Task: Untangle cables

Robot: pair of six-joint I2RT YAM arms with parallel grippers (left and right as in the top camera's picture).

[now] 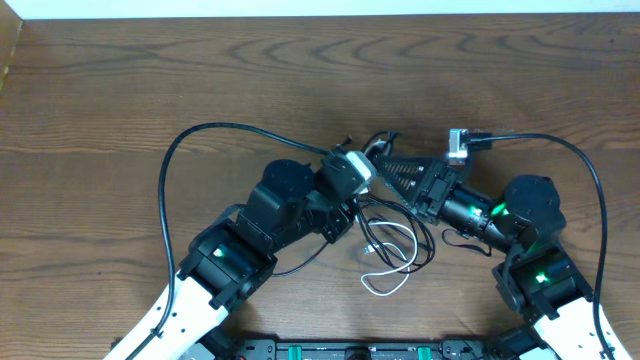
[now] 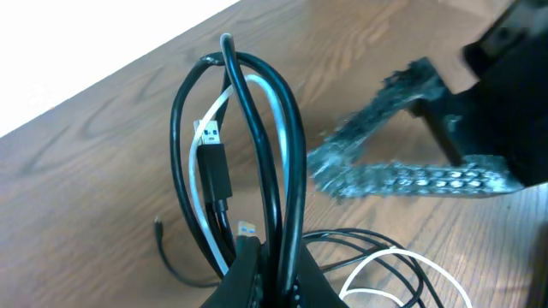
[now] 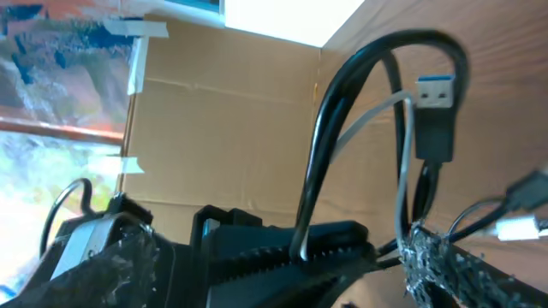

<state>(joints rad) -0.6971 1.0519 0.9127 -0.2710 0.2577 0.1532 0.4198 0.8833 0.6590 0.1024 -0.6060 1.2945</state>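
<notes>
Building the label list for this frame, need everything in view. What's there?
black cable: 1, black, loop lifted in the left fingers, rest tangled at table centre
white cable: 1, white/grey, in the same lifted bundle, loops lying on the table
USB plug: 1, black with blue insert, on the lifted loop
table: 1, brown wood, under everything
cardboard: 1, tan, background of the right wrist view
left gripper: 1, black, fingers shut on both cables
right gripper: 1, black, fingers open around the lifted loop

Dark-grained wooden table (image 1: 100,80), white strip (image 1: 320,7) along its far edge; brown cardboard panel (image 3: 223,128), pale tape strips (image 3: 141,28)
</notes>
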